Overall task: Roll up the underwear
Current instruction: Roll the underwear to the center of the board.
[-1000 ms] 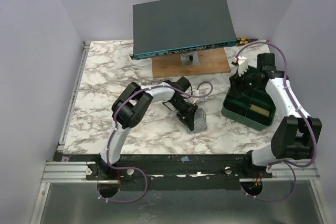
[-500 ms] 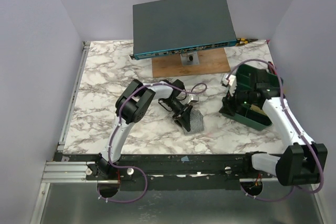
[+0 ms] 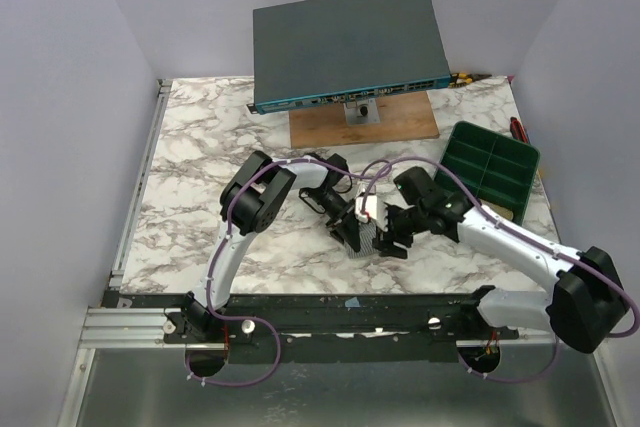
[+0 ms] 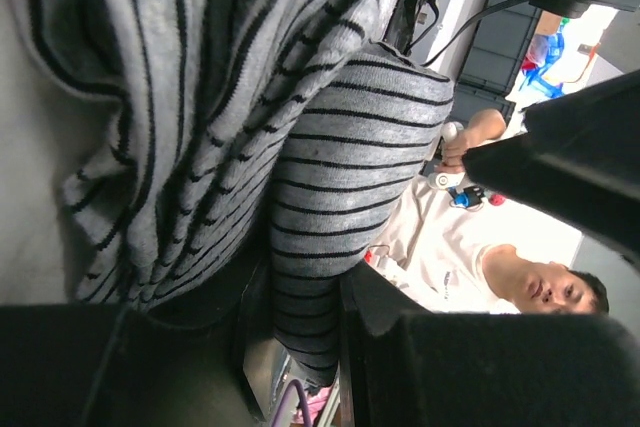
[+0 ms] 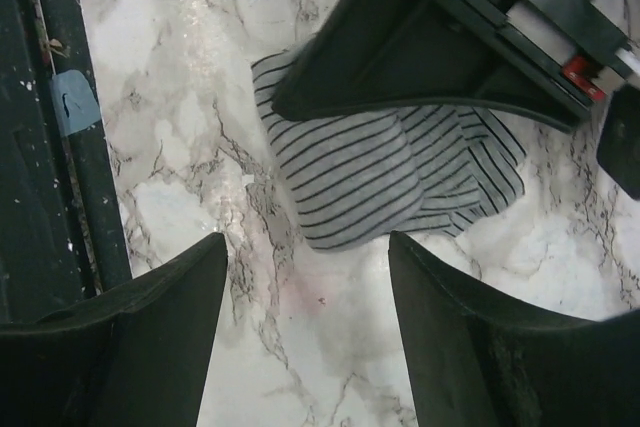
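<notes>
Obs., both arms at mid-table.

The underwear (image 5: 350, 182), grey knit with thin black stripes, lay bunched on the marble tabletop (image 3: 200, 147). It sat close to the near edge and roughly midway between the left and right edges. The part nearest the near edge was turned over into a thick rounded fold, and looser layers were spread out behind it.

The left gripper (image 3: 350, 228) was clenched on the underwear. In the left wrist view the striped cloth passed between the two dark fingers and bulged out past them. In the right wrist view one black finger lay across the top of the cloth.

The right gripper (image 5: 305, 247) was released, its jaws spread wide with only bare marble and the edge of the fold between them. Its fingers (image 5: 140, 337) pointed down at the tabletop just on the right side of the underwear. They appeared to be clear of the cloth, but contact could not be settled from these views. From overhead the two grippers stood just beside each other with the underwear between them.

Also noted:
- A green compartment tray (image 3: 492, 162) sat at the right edge of the tabletop, well apart from the underwear.
- A dark grey flat box (image 3: 345, 42) stood on a wooden board (image 3: 400, 125) at the far edge.
- A scrap of blue tape (image 5: 72, 102) was stuck on the black rail along the near edge.
</notes>
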Action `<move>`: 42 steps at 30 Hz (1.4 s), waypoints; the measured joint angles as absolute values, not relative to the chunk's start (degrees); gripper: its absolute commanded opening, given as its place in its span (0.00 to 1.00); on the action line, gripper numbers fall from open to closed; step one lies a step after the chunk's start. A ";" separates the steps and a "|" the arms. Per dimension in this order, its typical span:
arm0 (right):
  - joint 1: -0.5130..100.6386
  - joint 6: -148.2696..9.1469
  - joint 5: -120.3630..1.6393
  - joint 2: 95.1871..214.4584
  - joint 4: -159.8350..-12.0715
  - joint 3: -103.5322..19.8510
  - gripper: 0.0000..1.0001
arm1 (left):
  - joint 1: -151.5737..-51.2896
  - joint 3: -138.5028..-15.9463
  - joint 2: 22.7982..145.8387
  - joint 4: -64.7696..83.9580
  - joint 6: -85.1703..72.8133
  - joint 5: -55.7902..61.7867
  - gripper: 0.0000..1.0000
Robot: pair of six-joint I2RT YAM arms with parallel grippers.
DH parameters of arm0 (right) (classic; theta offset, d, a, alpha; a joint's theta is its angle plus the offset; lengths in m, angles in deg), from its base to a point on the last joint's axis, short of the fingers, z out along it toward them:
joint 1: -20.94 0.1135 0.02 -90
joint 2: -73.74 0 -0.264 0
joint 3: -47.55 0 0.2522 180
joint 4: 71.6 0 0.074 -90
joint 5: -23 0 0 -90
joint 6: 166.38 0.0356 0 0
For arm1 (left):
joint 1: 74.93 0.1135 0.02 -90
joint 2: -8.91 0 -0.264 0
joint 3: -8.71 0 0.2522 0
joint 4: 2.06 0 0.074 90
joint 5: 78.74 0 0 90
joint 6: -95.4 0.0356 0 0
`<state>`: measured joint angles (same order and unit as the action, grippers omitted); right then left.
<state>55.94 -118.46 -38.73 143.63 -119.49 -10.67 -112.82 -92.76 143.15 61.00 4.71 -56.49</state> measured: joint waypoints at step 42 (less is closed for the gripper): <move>67.76 -122.53 -58.16 154.32 -102.99 -5.10 0.52 | -112.54 -92.67 143.52 61.56 5.83 -57.45 0.00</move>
<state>67.76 -122.53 -58.16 154.32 -102.99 -5.10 -112.54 -92.67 143.52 61.56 5.83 -57.45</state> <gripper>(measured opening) 0.559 0.241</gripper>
